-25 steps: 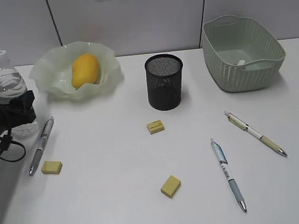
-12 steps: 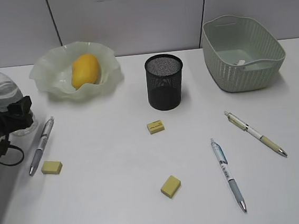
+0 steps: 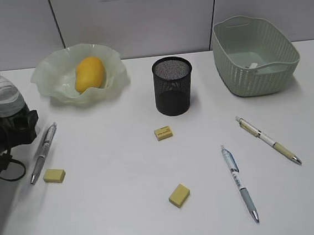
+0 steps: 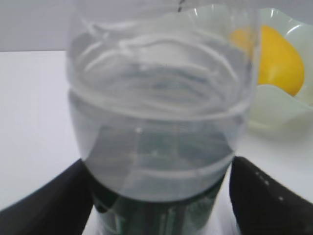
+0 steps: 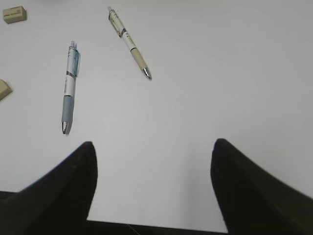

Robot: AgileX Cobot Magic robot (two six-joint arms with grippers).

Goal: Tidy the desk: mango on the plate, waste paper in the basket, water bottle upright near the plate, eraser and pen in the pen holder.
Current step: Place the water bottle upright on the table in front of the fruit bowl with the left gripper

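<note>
In the exterior view, the white bench [image 3: 121, 210] carries the water bottle [image 3: 0, 96] upright at the far left, just left of the wavy-rimmed plate [image 3: 48, 83], and the mango [image 3: 89, 73] lies in that plate. The left gripper [image 3: 13, 128] sits low around the bottle's base, its dark body hiding the label. A grey pen [image 3: 43, 152] lies just right of the gripper, with a yellow eraser [image 3: 54, 175] beside its lower end. The black mesh pen holder [image 3: 173, 86] stands mid-bench, a second eraser [image 3: 163, 132] just in front of it and a third eraser [image 3: 179, 195] nearer the camera. The basket [image 3: 256, 77] stands at the right rear with a scrap of white waste paper [image 3: 253, 65] showing inside. Two more pens lie in front of the basket: a blue pen [image 3: 239, 183] and a beige pen [image 3: 268, 139], apart from each other. In the left wrist view the bottle [image 4: 161, 107] fills the frame, water visible inside, the green label at the bottom; the black fingers [image 4: 44, 205] stand wide on either side of it, and whether they touch it cannot be told. The mango [image 4: 276, 58] and the plate's rim [image 4: 274, 112] show behind. In the right wrist view the right gripper's fingers [image 5: 54, 191] are spread wide with nothing between them, above bare bench, with the blue pen [image 5: 69, 87], the beige pen [image 5: 128, 42] and two erasers at the left edge [image 5: 13, 14] beyond.
</note>
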